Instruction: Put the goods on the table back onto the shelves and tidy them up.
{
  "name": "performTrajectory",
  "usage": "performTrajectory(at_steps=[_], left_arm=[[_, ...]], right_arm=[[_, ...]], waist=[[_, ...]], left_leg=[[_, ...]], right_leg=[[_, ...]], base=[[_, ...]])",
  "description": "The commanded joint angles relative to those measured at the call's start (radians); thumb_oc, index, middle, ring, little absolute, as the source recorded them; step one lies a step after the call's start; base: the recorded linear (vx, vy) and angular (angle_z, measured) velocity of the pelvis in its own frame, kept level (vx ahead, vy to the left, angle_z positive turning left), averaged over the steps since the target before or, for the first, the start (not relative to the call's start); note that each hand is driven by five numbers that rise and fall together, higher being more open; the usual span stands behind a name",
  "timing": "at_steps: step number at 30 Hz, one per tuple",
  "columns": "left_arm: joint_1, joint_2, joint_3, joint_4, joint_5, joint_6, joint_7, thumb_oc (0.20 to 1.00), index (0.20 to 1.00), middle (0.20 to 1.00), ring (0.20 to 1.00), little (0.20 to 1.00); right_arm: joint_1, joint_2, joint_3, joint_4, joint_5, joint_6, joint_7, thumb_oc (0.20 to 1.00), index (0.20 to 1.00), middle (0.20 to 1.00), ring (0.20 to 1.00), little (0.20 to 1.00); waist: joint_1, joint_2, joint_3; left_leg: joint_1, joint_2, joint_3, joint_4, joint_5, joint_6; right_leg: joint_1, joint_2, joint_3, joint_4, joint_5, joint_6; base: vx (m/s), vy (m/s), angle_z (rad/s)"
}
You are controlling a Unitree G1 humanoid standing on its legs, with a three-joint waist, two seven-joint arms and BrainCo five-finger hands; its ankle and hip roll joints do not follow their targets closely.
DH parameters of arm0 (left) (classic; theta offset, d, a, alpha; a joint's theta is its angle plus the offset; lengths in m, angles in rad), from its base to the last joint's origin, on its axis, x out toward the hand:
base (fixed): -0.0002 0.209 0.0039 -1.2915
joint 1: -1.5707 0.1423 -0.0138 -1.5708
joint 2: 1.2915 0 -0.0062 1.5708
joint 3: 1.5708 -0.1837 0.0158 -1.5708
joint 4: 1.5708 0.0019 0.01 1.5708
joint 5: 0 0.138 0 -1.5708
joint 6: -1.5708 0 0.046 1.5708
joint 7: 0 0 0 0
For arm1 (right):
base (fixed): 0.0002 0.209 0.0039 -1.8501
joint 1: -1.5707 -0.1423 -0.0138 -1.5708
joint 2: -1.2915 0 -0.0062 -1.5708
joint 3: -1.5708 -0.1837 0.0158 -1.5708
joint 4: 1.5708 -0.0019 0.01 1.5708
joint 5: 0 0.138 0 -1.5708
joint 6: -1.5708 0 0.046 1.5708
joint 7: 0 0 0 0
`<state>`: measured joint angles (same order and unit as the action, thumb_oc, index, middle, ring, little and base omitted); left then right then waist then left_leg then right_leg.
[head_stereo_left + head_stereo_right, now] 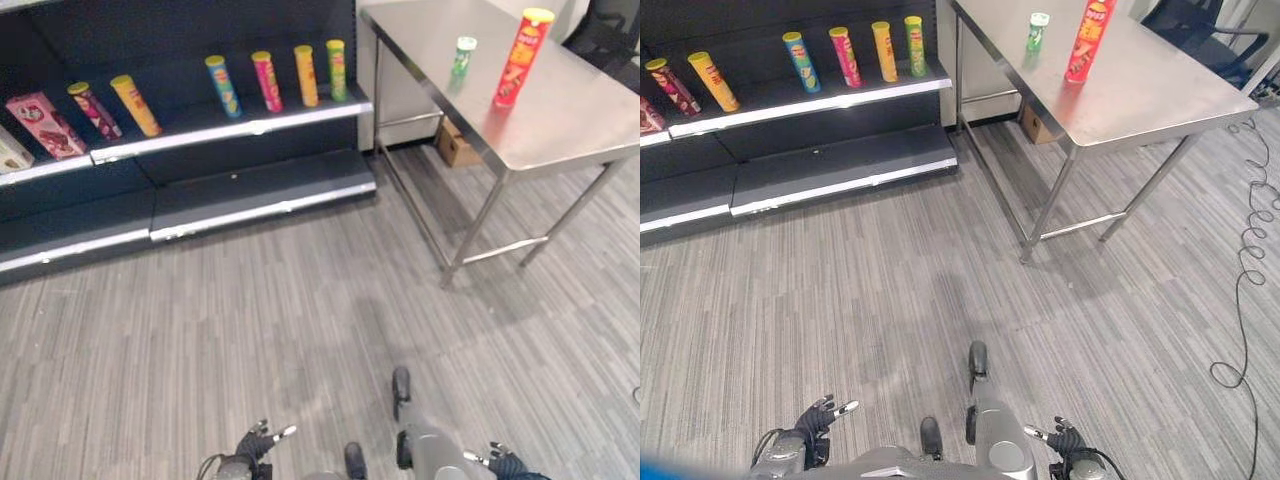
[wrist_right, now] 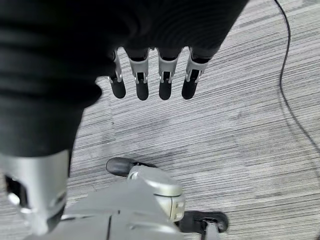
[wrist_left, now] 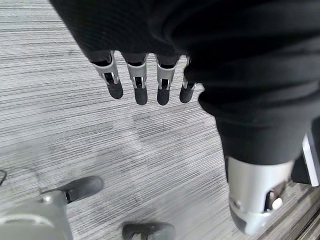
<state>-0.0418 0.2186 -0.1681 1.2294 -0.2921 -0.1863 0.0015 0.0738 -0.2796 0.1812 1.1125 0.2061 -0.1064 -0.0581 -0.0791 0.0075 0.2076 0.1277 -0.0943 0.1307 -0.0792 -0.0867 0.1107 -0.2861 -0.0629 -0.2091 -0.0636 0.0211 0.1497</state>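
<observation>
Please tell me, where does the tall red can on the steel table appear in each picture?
Left eye view: the tall red cylindrical can with a yellow lid stands upright at the upper right, on the steel table.
Right eye view: it stands at the top, right of centre.
Left wrist view: not in it.
Right wrist view: not in it.
Shared landmark: the small green can beside it.

Red can and green can upright on steel surface; six cans on shelf.
</observation>
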Motion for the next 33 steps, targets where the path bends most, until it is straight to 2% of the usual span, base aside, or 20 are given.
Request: performTrajectory(at_steps=[1, 3, 5, 6, 8, 10, 12, 14, 15, 16, 17, 18, 19, 20, 21, 23, 25, 28, 31, 33], left_arm=[[-0.018, 0.032, 0.001, 0.027, 0.037, -0.023, 0.01, 1.0, 1.0, 1.0, 1.0, 1.0], [-0.025, 0.024, -0.008, 0.024, 0.025, -0.025, 0.007, 1.0, 1.0, 1.0, 1.0, 1.0], [-0.032, 0.024, -0.014, 0.01, 0.001, -0.026, 0.003, 1.0, 1.0, 1.0, 1.0, 1.0], [-0.033, 0.022, -0.02, 0.011, -0.003, -0.025, 0.004, 1.0, 1.0, 1.0, 1.0, 1.0], [-0.035, 0.026, -0.019, 0.006, -0.015, -0.019, 0.002, 1.0, 1.0, 1.0, 1.0, 1.0], [-0.039, 0.031, -0.017, -0.003, -0.026, -0.015, 0.006, 1.0, 1.0, 1.0, 1.0, 1.0], [-0.035, 0.032, -0.006, 0.0, -0.037, -0.012, 0.01, 1.0, 1.0, 1.0, 1.0, 1.0], [-0.032, 0.026, 0.005, 0.003, -0.059, -0.013, 0.01, 1.0, 1.0, 1.0, 1.0, 1.0], [-0.026, 0.023, 0.008, 0.009, -0.063, -0.012, 0.008, 1.0, 1.0, 1.0, 1.0, 1.0], [-0.026, 0.023, 0.008, 0.009, -0.063, -0.012, 0.008, 1.0, 1.0, 1.0, 1.0, 1.0], [-0.022, 0.022, 0.009, 0.012, -0.058, -0.016, 0.011, 1.0, 1.0, 1.0, 1.0, 1.0], [-0.022, 0.022, 0.007, 0.012, -0.058, -0.017, 0.011, 1.0, 1.0, 1.0, 1.0, 1.0], [-0.02, 0.023, 0.008, 0.009, -0.065, -0.02, 0.013, 1.0, 1.0, 1.0, 1.0, 1.0], [-0.016, 0.023, 0.01, 0.013, -0.072, -0.024, 0.014, 1.0, 1.0, 1.0, 1.0, 1.0], [-0.014, 0.025, 0.01, 0.018, -0.075, -0.024, 0.016, 1.0, 1.0, 1.0, 1.0, 1.0], [-0.005, 0.024, 0.019, 0.026, -0.082, -0.021, 0.007, 1.0, 1.0, 1.0, 1.0, 1.0], [0.008, 0.024, 0.026, 0.03, -0.08, -0.019, 0.005, 1.0, 1.0, 1.0, 1.0, 1.0], [0.019, 0.03, 0.03, 0.04, -0.078, -0.02, 0.005, 1.0, 1.0, 1.0, 1.0, 1.0], [0.011, 0.052, 0.014, 0.04, -0.036, -0.017, 0.002, 1.0, 1.0, 1.0, 1.0, 1.0], [0.004, 0.056, 0.011, 0.037, -0.032, -0.017, 0.002, 1.0, 1.0, 1.0, 1.0, 1.0]], right_arm=[[-0.04, -0.057, 0.008, -0.021, 0.017, -0.033, -0.004, 1.0, 1.0, 1.0, 1.0, 1.0], [-0.043, -0.079, 0.007, -0.027, 0.019, -0.033, 0.003, 1.0, 1.0, 1.0, 1.0, 1.0], [-0.039, -0.089, -0.004, -0.035, 0.036, -0.036, 0.005, 1.0, 1.0, 1.0, 1.0, 1.0], [-0.042, -0.095, -0.006, -0.026, 0.051, -0.044, 0.006, 1.0, 1.0, 1.0, 1.0, 1.0], [-0.046, -0.095, -0.003, -0.026, 0.057, -0.044, 0.007, 1.0, 1.0, 1.0, 1.0, 1.0], [-0.053, -0.098, 0.004, -0.029, 0.058, -0.045, -0.002, 1.0, 1.0, 1.0, 1.0, 1.0], [-0.062, -0.098, 0.009, -0.018, 0.063, -0.043, -0.005, 1.0, 1.0, 1.0, 1.0, 1.0], [-0.069, -0.093, 0.017, -0.008, 0.061, -0.04, -0.008, 1.0, 1.0, 1.0, 1.0, 1.0], [-0.075, -0.086, 0.03, 0.007, 0.051, -0.039, -0.008, 1.0, 1.0, 1.0, 1.0, 1.0], [-0.075, -0.085, 0.03, 0.007, 0.051, -0.039, -0.008, 1.0, 1.0, 1.0, 1.0, 1.0], [-0.075, -0.079, 0.044, 0.018, 0.035, -0.038, -0.008, 1.0, 1.0, 1.0, 1.0, 1.0], [-0.075, -0.078, 0.052, 0.02, 0.025, -0.037, -0.008, 1.0, 1.0, 1.0, 1.0, 1.0], [-0.076, -0.076, 0.06, 0.028, 0.007, -0.037, -0.012, 1.0, 1.0, 1.0, 1.0, 1.0], [-0.076, -0.076, 0.066, 0.044, -0.008, -0.039, -0.014, 1.0, 1.0, 1.0, 1.0, 1.0], [-0.075, -0.077, 0.067, 0.056, -0.017, -0.037, -0.017, 1.0, 1.0, 1.0, 1.0, 1.0], [-0.072, -0.072, 0.066, 0.075, -0.021, -0.035, -0.012, 1.0, 1.0, 1.0, 1.0, 1.0], [-0.067, -0.072, 0.064, 0.083, -0.032, -0.035, -0.01, 1.0, 1.0, 1.0, 1.0, 1.0], [-0.063, -0.065, 0.061, 0.091, -0.034, -0.029, -0.005, 1.0, 1.0, 1.0, 1.0, 1.0], [-0.071, -0.06, 0.039, 0.097, -0.013, -0.02, 0.002, 1.0, 1.0, 1.0, 1.0, 1.0], [-0.069, -0.059, 0.029, 0.104, -0.005, -0.019, 0.001, 1.0, 1.0, 1.0, 1.0, 1.0]], waist=[[0.004, -0.001, -0.025], [-0.009, 0.014, -0.044], [-0.018, 0.014, -0.059], [-0.023, 0.012, -0.069], [-0.022, 0.001, -0.066], [-0.012, -0.011, -0.051], [0.002, -0.021, -0.036], [0.015, -0.042, -0.026], [0.023, -0.064, -0.023], [0.022, -0.065, -0.024], [0.023, -0.086, -0.021], [0.024, -0.092, -0.021], [0.031, -0.081, -0.018], [0.034, -0.069, -0.016], [0.029, -0.067, -0.016], [0.032, -0.058, -0.022], [0.042, -0.043, -0.036], [0.052, -0.046, -0.057], [0.045, -0.046, -0.093], [0.039, -0.043, -0.096]], left_leg=[[0.167, -0.007, -0.028, -0.008, -0.153, -0.071], [0.188, 0.037, -0.042, 0.0, -0.063, -0.108], [0.169, 0.07, -0.052, 0.086, 0.022, -0.15], [0.136, 0.088, -0.057, 0.199, 0.093, -0.186], [0.054, 0.115, -0.037, 0.408, 0.182, -0.237], [-0.05, 0.164, -0.002, 0.649, 0.228, -0.237], [-0.101, 0.21, 0.051, 0.757, 0.199, -0.204], [-0.176, 0.207, 0.076, 0.743, 0.11, -0.164], [-0.228, 0.187, 0.079, 0.652, 0.046, -0.138], [-0.23, 0.186, 0.078, 0.651, 0.047, -0.137], [-0.267, 0.161, 0.062, 0.507, 0.021, -0.128], [-0.264, 0.146, 0.039, 0.38, 0.03, -0.127], [-0.243, 0.128, -0.04, 0.139, 0.127, -0.144], [-0.262, 0.126, -0.137, -0.008, 0.178, -0.163], [-0.3, 0.126, -0.175, -0.008, 0.179, -0.176], [-0.297, 0.13, -0.203, -0.008, 0.167, -0.183], [-0.265, 0.127, -0.218, -0.008, 0.204, -0.188], [-0.229, 0.12, -0.197, -0.008, 0.196, -0.174], [-0.165, 0.092, -0.115, -0.008, 0.133, -0.124], [-0.155, 0.087, -0.101, -0.008, 0.121, -0.116]], right_leg=[[0.047, 0.045, 0.037, -0.024, 0.09, 0.01], [0.096, 0.07, 0.046, -0.024, 0.11, -0.02], [0.136, 0.09, 0.049, -0.024, 0.094, -0.049], [0.178, 0.107, 0.047, -0.024, 0.061, -0.077], [0.23, 0.123, 0.046, -0.024, 0.012, -0.113], [0.279, 0.138, 0.043, -0.024, -0.03, -0.146], [0.32, 0.15, 0.052, -0.024, -0.061, -0.167], [0.348, 0.136, 0.058, -0.024, -0.075, -0.169], [0.367, 0.116, 0.066, -0.024, -0.079, -0.161], [0.365, 0.115, 0.065, -0.024, -0.079, -0.161], [0.379, 0.094, 0.066, -0.024, -0.083, -0.152], [0.387, 0.087, 0.064, -0.024, -0.087, -0.148], [0.405, 0.097, 0.069, -0.024, -0.099, -0.146], [0.42, 0.11, 0.078, -0.024, -0.116, -0.149], [0.426, 0.114, 0.083, -0.024, -0.121, -0.15], [0.443, 0.118, 0.12, -0.024, -0.128, -0.146], [0.465, 0.112, 0.144, -0.024, -0.138, -0.14], [0.478, 0.08, 0.184, -0.024, -0.138, -0.13], [0.457, 0.028, 0.222, 0.022, -0.134, -0.085], [0.444, 0.023, 0.226, 0.053, -0.134, -0.076]], base=[[0.71, -0.243, 0.48], [0.7, -0.287, 0.75], [0.57, -0.285, 1.27], [0.59, -0.316, 0.86], [0.46, -0.304, 0.45], [0.32, -0.28, 0.23], [0.28, -0.228, -0.11], [0.25, -0.165, -0.21], [0.18, -0.097, -0.11], [0.24, -0.07, -0.01], [0.19, -0.021, -0.14], [0.36, 0.001, -0.33], [0.39, 0.051, -0.38], [0.39, 0.068, -0.29], [0.31, 0.076, -0.13], [0.27, 0.135, -0.63], [0.32, 0.242, -0.99], [0.29, 0.275, -1.09], [0.34, 0.404, -1.07], [0.15, 0.224, -0.42]])
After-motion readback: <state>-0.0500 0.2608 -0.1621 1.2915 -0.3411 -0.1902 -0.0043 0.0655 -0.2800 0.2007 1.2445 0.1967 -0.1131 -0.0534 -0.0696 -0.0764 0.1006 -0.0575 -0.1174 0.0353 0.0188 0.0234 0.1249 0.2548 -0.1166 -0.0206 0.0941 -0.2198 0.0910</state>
